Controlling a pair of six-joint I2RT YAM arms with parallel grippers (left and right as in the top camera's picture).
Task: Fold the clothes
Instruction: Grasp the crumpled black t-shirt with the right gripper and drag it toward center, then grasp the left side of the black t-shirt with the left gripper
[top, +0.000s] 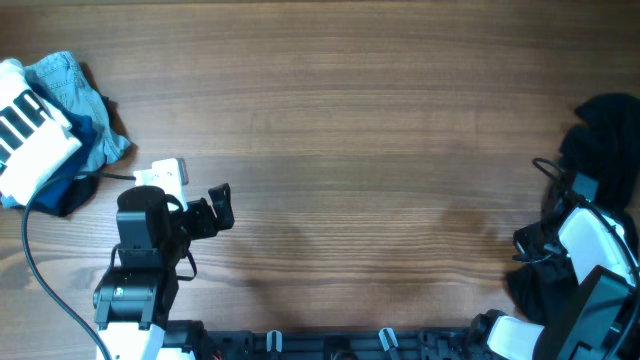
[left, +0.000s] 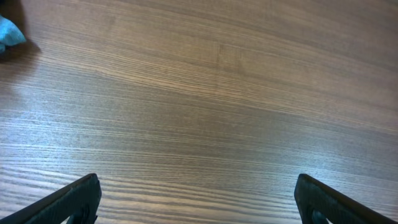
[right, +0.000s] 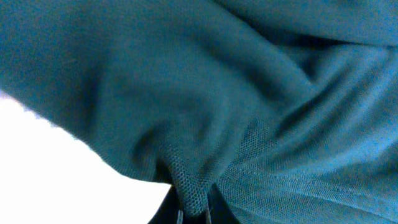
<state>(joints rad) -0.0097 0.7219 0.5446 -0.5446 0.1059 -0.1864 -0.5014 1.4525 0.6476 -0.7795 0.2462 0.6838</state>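
A dark garment (top: 605, 140) lies heaped at the table's right edge. In the right wrist view it fills the frame as dark teal mesh cloth (right: 249, 106). My right gripper (right: 194, 208) is shut on a pinched fold of this cloth; in the overhead view the arm (top: 585, 245) sits among the dark cloth. A pile of clothes (top: 70, 110) lies at the far left: light blue cloth, a striped white piece, dark blue beneath. My left gripper (top: 218, 208) is open and empty over bare wood (left: 199, 124), right of that pile.
A black cable (top: 40, 270) runs from the left wrist camera toward the left arm base. A corner of light blue cloth (left: 9, 31) shows at the top left of the left wrist view. The wooden table (top: 350, 150) spans between the two piles.
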